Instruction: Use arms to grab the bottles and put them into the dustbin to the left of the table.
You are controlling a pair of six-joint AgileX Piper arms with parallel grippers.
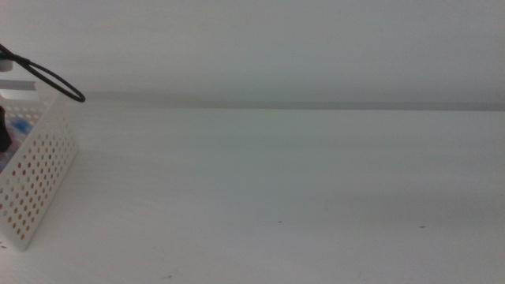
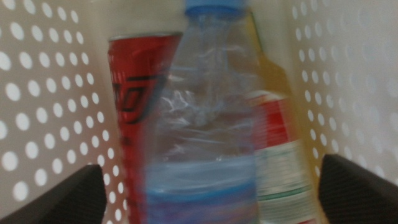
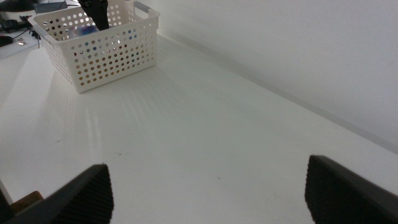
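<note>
In the left wrist view I look down into the white perforated dustbin [image 2: 37, 93]. A clear water bottle [image 2: 205, 112] with a blue cap, blurred, lies between the wide-apart jaws of my left gripper [image 2: 211, 193], which is open. Beside it are a red soda can [image 2: 137, 93] and the yellow-drink bottle [image 2: 280, 143]. In the middle view the dustbin [image 1: 39, 181] stands at the table's left edge with the left arm's dark tip [image 1: 4, 130] inside it. My right gripper [image 3: 208, 193] hangs open over the bare table [image 3: 205, 124], holding nothing.
A black cable loop [image 1: 55, 83] arcs over the dustbin's rim. The right wrist view shows the dustbin [image 3: 106, 50] far across the table with the left arm [image 3: 96, 12] reaching into it. A white wall stands behind the table [image 1: 276, 181].
</note>
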